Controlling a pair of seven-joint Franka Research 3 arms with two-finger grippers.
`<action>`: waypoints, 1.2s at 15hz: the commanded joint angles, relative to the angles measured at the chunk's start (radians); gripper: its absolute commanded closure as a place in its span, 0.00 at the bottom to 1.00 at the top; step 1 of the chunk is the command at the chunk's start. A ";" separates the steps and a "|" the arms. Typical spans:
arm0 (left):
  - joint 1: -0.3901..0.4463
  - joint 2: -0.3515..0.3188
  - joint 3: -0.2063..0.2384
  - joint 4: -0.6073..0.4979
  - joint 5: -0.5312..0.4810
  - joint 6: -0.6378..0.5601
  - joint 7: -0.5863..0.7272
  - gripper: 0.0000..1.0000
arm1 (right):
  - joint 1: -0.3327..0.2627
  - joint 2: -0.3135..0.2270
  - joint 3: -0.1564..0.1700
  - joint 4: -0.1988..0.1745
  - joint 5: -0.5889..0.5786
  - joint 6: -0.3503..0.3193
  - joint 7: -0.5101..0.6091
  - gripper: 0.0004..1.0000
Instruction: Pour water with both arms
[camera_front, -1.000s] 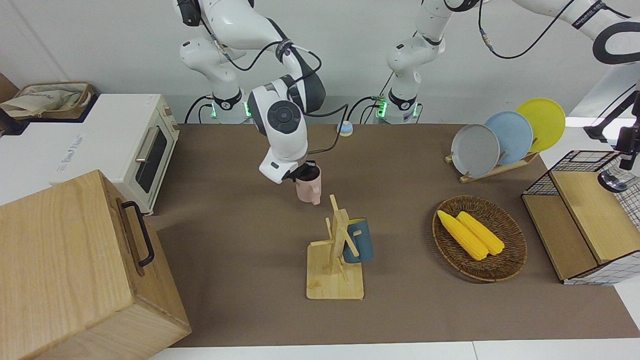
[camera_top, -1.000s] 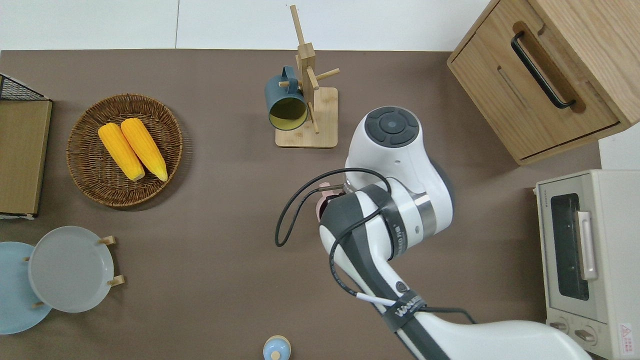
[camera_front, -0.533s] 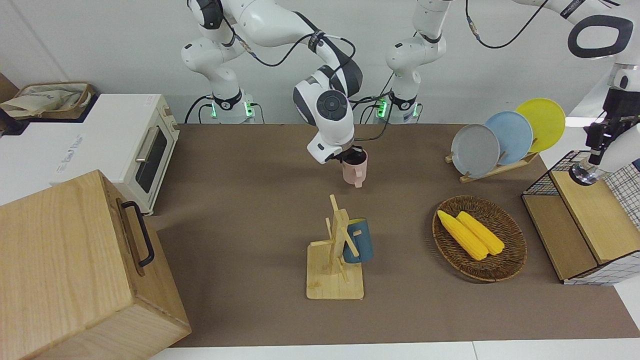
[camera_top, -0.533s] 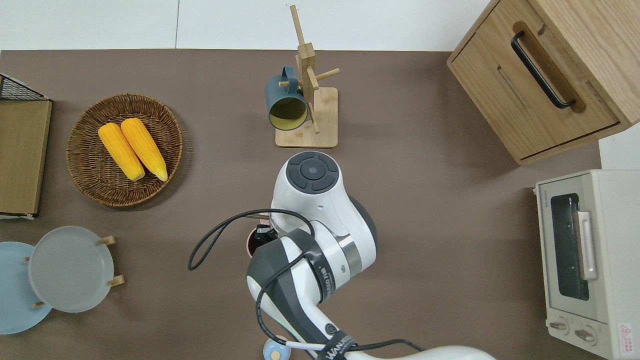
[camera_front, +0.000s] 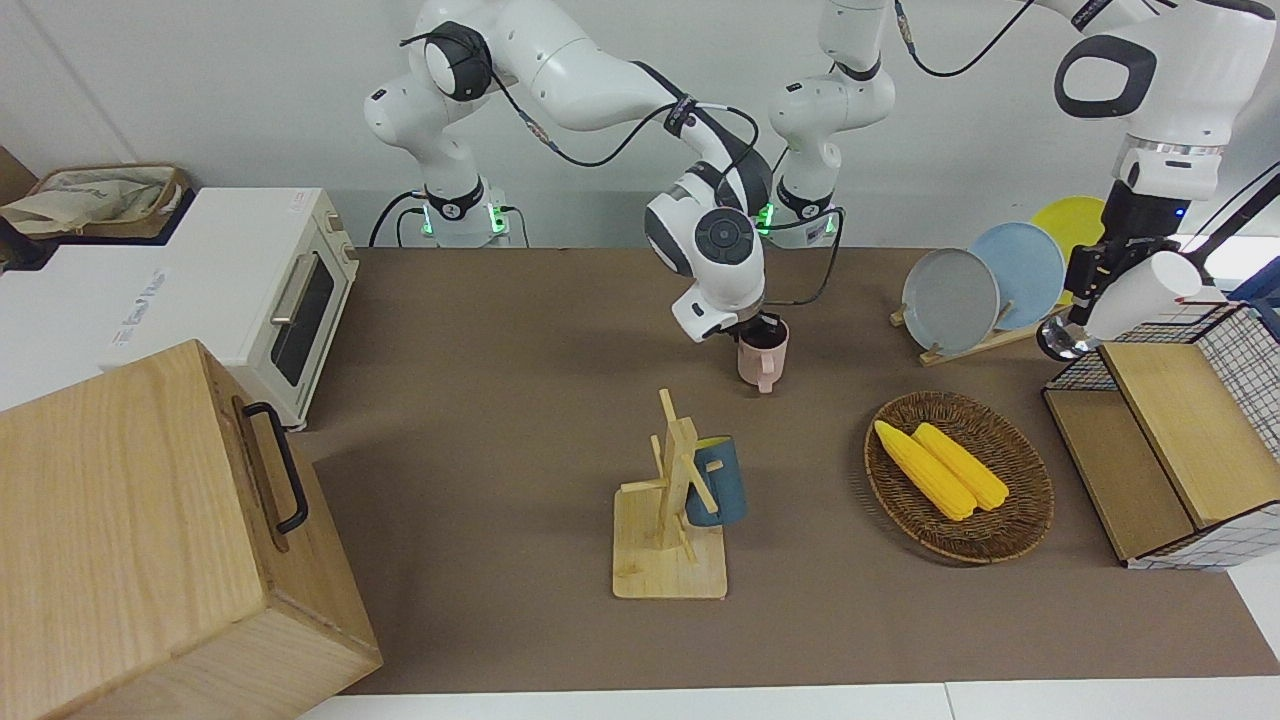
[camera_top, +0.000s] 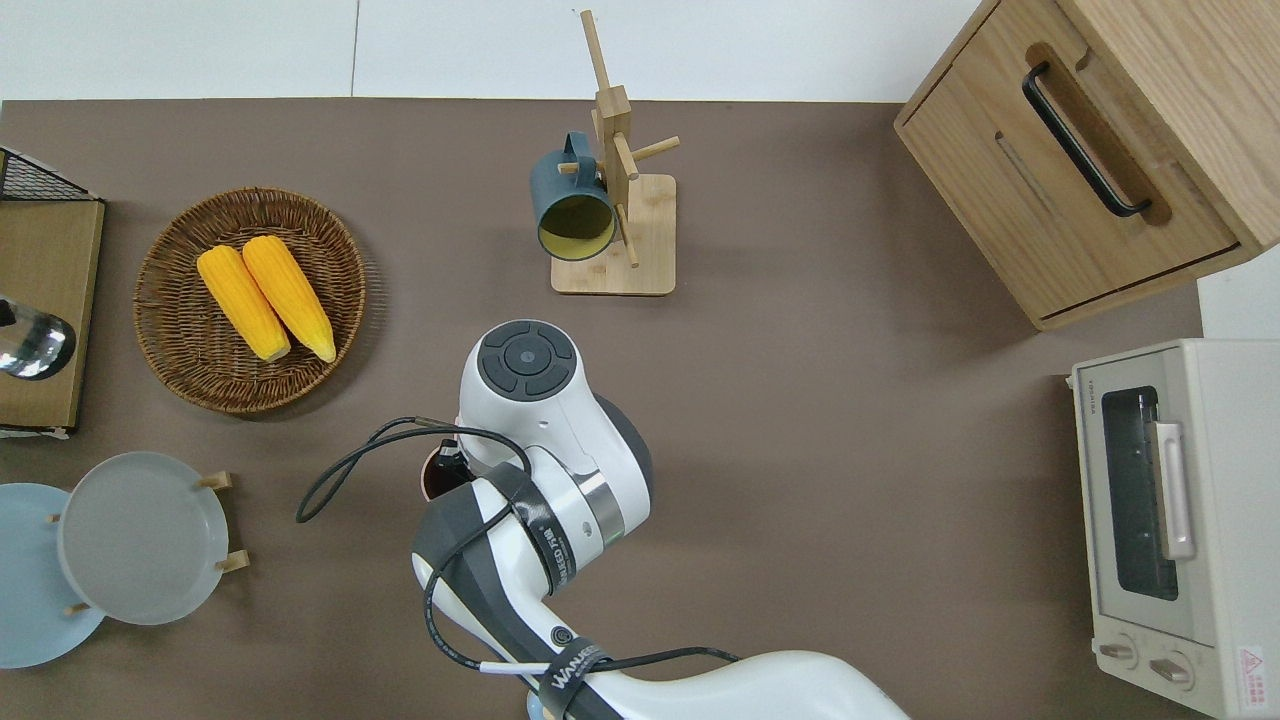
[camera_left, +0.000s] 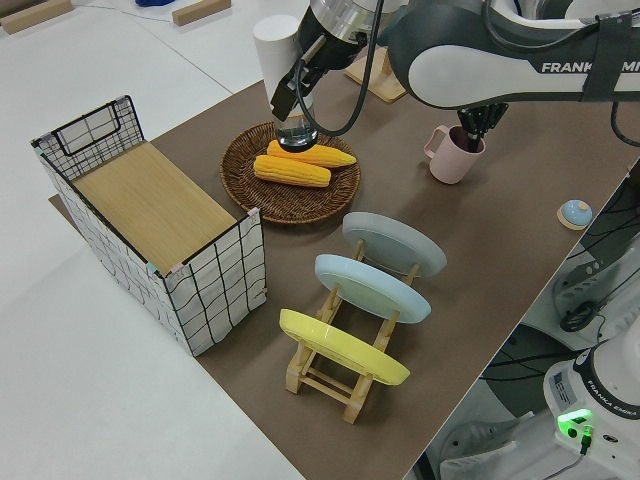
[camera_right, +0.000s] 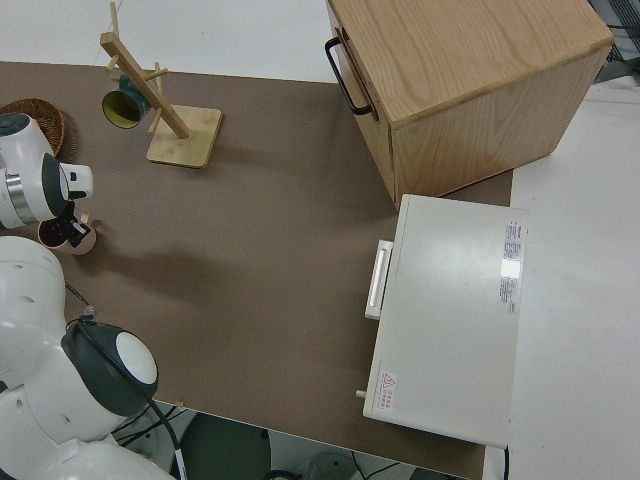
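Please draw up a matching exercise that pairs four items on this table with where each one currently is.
Things:
1. pink mug
2. blue mug
3. corn cobs
4. grey plate

Places:
A. lying in the wicker basket
B. hanging on the wooden mug tree
C. standing in the plate rack
D. held at its rim by the right end effector

Pairs: 1-D, 2-B, 3-A, 4-C

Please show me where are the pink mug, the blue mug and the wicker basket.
Pink ceramic mug (camera_front: 762, 362), front view, its side wall.
Dark blue mug (camera_front: 722, 485), front view, its side wall.
Round brown wicker basket (camera_top: 175, 355), overhead view, its woven rim.
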 joint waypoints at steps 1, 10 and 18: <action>-0.024 -0.127 -0.051 -0.125 0.041 -0.039 -0.090 1.00 | -0.023 0.058 -0.001 0.058 0.022 0.014 0.003 1.00; -0.028 -0.222 -0.127 -0.259 0.032 -0.107 -0.106 1.00 | -0.044 0.037 0.000 0.058 0.024 0.010 0.052 0.01; -0.030 -0.244 -0.129 -0.279 0.026 -0.130 -0.095 1.00 | -0.105 -0.172 -0.018 0.036 0.039 -0.124 0.080 0.01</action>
